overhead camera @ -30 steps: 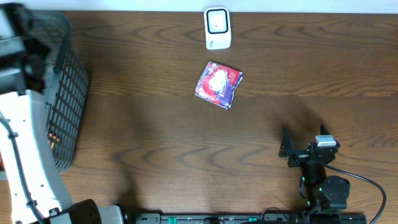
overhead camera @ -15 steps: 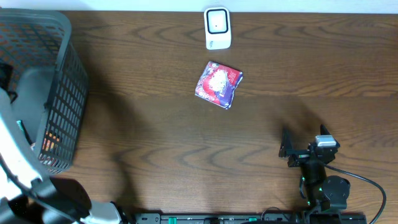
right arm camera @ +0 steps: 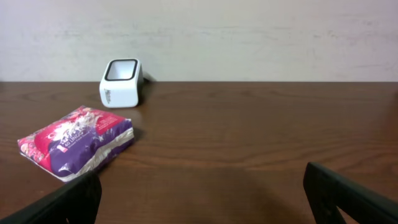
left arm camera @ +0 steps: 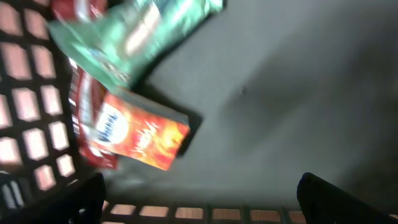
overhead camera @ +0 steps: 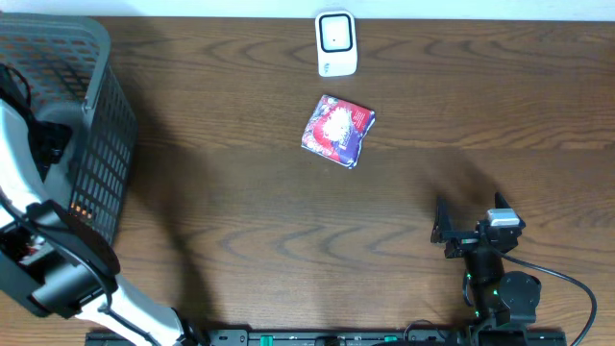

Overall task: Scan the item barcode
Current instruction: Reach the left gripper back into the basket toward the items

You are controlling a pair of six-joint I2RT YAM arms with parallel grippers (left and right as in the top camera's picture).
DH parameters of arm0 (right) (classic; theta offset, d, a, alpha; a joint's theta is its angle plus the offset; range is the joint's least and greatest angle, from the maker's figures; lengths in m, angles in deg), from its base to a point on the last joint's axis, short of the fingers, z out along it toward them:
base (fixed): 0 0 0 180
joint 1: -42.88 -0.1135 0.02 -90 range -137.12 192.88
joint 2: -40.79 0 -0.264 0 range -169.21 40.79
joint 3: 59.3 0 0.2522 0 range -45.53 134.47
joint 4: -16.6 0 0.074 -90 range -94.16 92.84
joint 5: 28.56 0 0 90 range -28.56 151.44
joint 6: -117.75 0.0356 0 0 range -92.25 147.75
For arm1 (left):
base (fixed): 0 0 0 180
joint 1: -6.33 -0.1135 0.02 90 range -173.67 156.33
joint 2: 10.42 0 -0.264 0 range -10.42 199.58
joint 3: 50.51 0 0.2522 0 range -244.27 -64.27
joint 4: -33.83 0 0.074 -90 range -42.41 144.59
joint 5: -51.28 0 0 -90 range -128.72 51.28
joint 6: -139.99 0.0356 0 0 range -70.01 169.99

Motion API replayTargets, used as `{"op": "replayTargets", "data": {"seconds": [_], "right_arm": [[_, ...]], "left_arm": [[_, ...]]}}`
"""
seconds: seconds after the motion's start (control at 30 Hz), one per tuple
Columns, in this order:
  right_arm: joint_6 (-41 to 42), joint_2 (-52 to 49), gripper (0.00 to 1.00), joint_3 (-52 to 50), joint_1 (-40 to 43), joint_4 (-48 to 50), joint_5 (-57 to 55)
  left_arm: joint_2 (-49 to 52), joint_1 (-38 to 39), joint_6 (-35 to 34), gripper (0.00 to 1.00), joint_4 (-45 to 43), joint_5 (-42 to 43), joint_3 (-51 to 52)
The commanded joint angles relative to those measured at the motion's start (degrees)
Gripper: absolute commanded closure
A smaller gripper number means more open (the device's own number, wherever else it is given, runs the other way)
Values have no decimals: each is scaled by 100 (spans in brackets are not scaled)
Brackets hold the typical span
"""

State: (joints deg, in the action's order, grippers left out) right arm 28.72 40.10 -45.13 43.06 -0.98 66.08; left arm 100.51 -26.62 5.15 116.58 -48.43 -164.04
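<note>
Dark wood-grain table, bearing: one white box-shaped barcode scanner with a dark window, at the middle of the far edge; one purple, red and white foil snack packet, lying flat just in front of the scanner and apart from it. At the left end, one grey plastic lattice basket, with the white left arm reaching down into it. Inside the basket, blurred in the left wrist view: one green foil packet, one orange-and-red packet just beside it, and one dark red packet behind that, all close to the lattice wall. Left gripper: fingers spread wide over the basket floor, holding nothing. Right gripper: low at the table's near right, fingers equally wide, empty, facing the snack packet and scanner.
</note>
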Motion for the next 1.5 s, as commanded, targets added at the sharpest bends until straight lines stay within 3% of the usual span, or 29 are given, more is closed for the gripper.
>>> {"op": "replayTargets", "data": {"seconds": [0.0,0.1,0.4,0.8,1.23,1.47], "right_arm": [[-20,35,1,-9,-28,-24,-24],[-20,35,1,-9,-28,-24,-24],[-20,35,1,-9,-28,-24,-24],[-20,35,1,-9,-28,-24,-24],[-20,35,1,-9,-28,-24,-24],[-20,35,1,-9,-28,-24,-24]], "left_arm": [[319,-9,-203,2,15,372,136],[546,-15,-313,2,17,337,136],[732,-15,-1974,2,17,-625,142],[743,-57,-3239,2,-229,-841,522],[758,-538,-3021,2,-590,-940,691],[774,-457,-3021,2,-828,-483,1001]]}}
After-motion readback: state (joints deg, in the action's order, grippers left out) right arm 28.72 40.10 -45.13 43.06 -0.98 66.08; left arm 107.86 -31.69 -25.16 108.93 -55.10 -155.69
